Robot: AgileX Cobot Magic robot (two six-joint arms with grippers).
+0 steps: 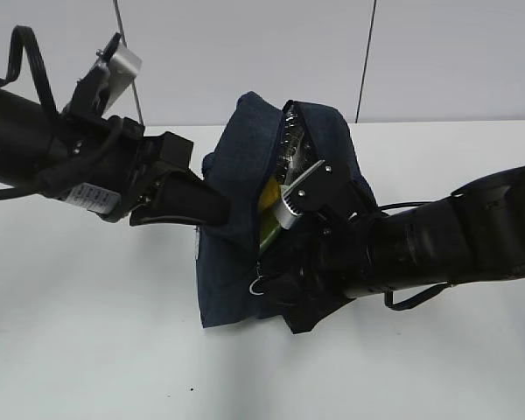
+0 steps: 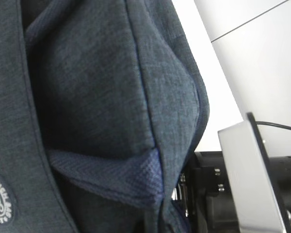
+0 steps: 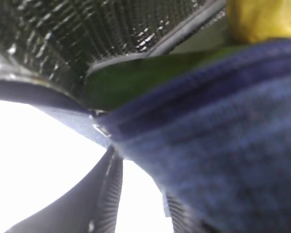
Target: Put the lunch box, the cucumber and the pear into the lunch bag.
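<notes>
a: where do things stand?

b: the bag (image 1: 245,201) sits mid-worktop (image 1: 87,350), its mouth open and running away from the camera. through the slit i see yellow, the pear (image 1: 267,197), and green below it, the cucumber (image 1: 269,234). the right wrist view shows the same pair, cucumber (image 3: 136,80) under pear (image 3: 262,19), just past the navy rim. i can't pick out the box for certain.

a: the end effectors?

b: left end effector (image 1: 219,210) is pressed into the bag's left wall; whether it pinches the cloth i cannot tell, since its tips are hidden and the left wrist view shows only fabric. right end effector (image 1: 284,262) is at the bag's right edge beside the ring pull (image 1: 257,285); its fingers (image 3: 104,194) stand apart, with cloth across them, so a grip is unclear.

a: what matters next?

b: i'd judge the opening's long axis: it lies between the two arms, and the right one is nearer the pull.
</notes>
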